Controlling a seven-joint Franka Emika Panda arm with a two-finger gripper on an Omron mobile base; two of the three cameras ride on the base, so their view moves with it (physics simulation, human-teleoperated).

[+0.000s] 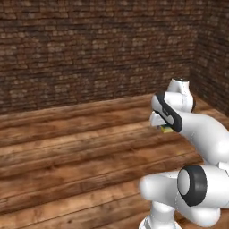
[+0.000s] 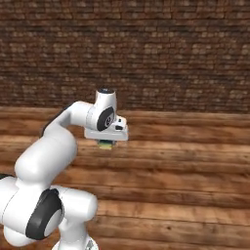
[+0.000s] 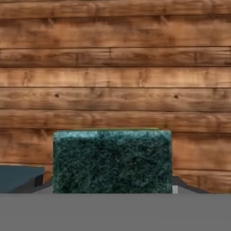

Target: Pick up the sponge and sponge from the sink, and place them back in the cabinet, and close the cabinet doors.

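Brick wall [image 1: 89,49] and plank floor [image 1: 67,147] are taking up both base views, so the base is apparently standing turned away from the kitchen units; neither sink nor cabinet is showing here. The arm is folding in close to its own body, and the gripper [image 2: 104,143] is pointing down over the bare boards, hanging well above them.

Its jaws are pinching a sponge [image 3: 112,160]: in the hand view the dark green scouring face is sitting between the finger tips, with the floor planks running behind it. In the right base view a sliver of yellow and green is peeking out beneath the hand, and the left base view is showing the same scrap of yellow [image 1: 166,129] under the wrist.

Holding the sponge tucked in and high like this is probably meant for carrying, keeping it safe while the base is travelling to the cabinet. Judging by this, one sponge is in transit; where the other is lying cannot be told.
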